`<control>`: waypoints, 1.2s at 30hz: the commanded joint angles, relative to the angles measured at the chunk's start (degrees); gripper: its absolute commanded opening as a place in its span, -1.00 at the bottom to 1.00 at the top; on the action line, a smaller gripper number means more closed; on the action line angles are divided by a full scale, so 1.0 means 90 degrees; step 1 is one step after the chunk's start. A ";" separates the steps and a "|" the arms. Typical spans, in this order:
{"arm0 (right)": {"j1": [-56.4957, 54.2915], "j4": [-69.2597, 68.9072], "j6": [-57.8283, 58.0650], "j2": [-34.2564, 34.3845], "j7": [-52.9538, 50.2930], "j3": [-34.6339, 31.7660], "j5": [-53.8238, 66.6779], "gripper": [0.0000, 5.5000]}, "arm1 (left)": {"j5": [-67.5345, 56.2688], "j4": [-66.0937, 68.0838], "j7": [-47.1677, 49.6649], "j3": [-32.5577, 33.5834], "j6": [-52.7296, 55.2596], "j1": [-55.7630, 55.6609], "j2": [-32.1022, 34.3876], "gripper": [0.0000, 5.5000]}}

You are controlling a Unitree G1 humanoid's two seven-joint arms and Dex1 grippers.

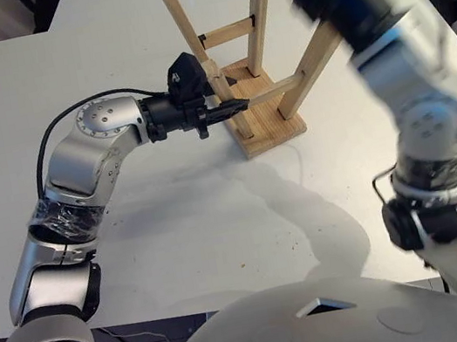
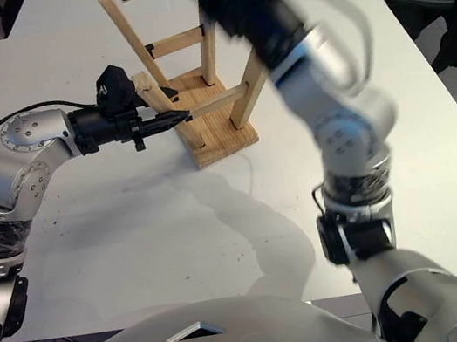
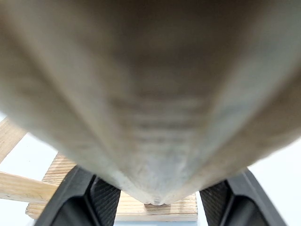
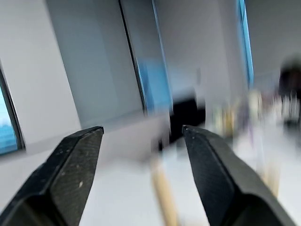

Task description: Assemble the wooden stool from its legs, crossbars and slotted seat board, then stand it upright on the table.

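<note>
The stool (image 1: 232, 32) rests upside down on the white counter (image 1: 176, 224), its slotted seat board (image 1: 279, 131) flat on the surface and its legs pointing up. The left hand (image 1: 230, 107) grips the near-left leg (image 1: 180, 20) partway up. The right hand (image 4: 141, 131) is part open and holds nothing, raised by the tops of the far legs.

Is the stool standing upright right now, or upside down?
Upside down. The seat board lies flat on the table and the legs point up. The left gripper clamps one leg.
</note>
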 commanded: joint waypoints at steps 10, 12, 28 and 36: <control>0.0778 0.5309 -0.3304 -0.2361 0.1283 0.1175 -0.4656 0.42 | 0.0661 0.0991 -0.0098 -0.0950 0.1557 0.1162 0.0363 -0.25; 0.1230 0.4027 -0.3314 -0.1923 0.1947 0.2237 -0.4767 0.42 | 0.0686 0.1044 -0.0128 -0.0980 0.1554 0.1093 0.0338 -0.25; 0.1716 0.3018 -0.2125 -0.1997 0.2068 0.1587 -0.4224 0.42 | 0.0640 0.0855 -0.0083 -0.0915 0.1638 0.1126 0.0214 -0.25; 0.1801 0.2728 -0.2590 -0.1719 0.1689 0.2587 -0.5825 0.42 | 0.0523 0.0719 -0.0033 -0.0836 0.1727 0.1125 0.0291 -0.25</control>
